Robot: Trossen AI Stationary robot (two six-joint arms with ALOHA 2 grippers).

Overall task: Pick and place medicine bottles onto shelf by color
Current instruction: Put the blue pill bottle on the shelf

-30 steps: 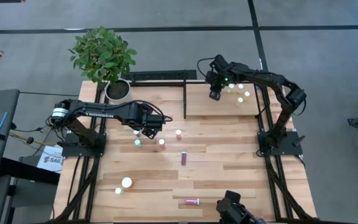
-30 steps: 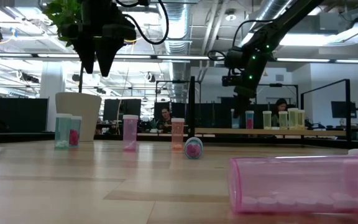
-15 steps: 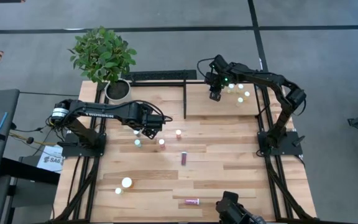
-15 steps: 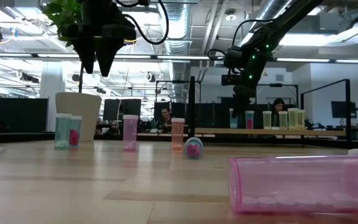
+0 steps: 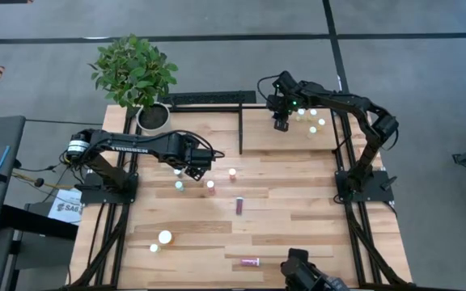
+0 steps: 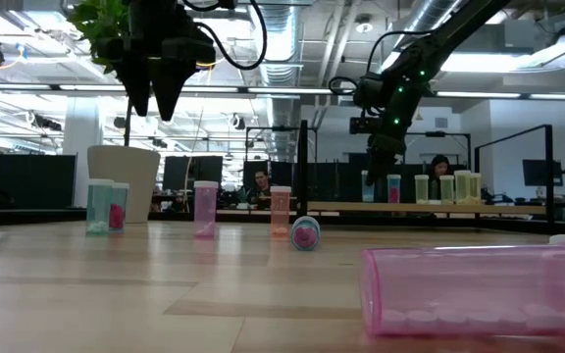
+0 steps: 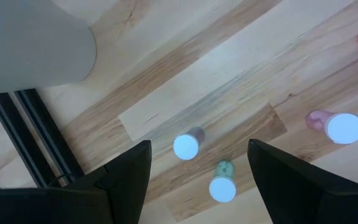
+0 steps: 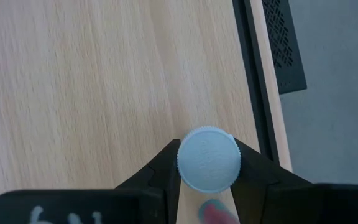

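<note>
My right gripper (image 5: 281, 123) hangs over the shelf (image 5: 257, 133) at the table's far right, shut on a small white-capped medicine bottle (image 8: 209, 159); the cap hides most of its body. Several bottles (image 5: 312, 120) stand on the shelf beside it. My left gripper (image 5: 191, 168) hovers open, pointing down, above a group of upright bottles (image 7: 186, 147) (image 7: 222, 186) (image 7: 344, 127) standing on their bases at the table's middle left. In the low view the left gripper (image 6: 153, 103) is well above them. My right gripper pinches the bottle just under its white cap (image 8: 185, 163), between its two fingers, one on each side. The fingers come from above, slanting down. The bottle stays upright (image 6: 368, 186) close to the shelf top; whether its base touches the shelf I cannot tell.
A potted plant (image 5: 134, 73) in a white pot (image 7: 36, 43) stands at the far left corner. A magenta bottle (image 5: 239, 205) lies mid-table. A pink one (image 5: 251, 262) lies near the front edge. Two white-capped bottles (image 5: 165, 237) stand front left. The shelf's black frame (image 8: 253, 93) runs beside the held bottle.
My right gripper has rolled a little about its own axis over the shelf, keeping the bottle in its fingers and staying in the same place.
</note>
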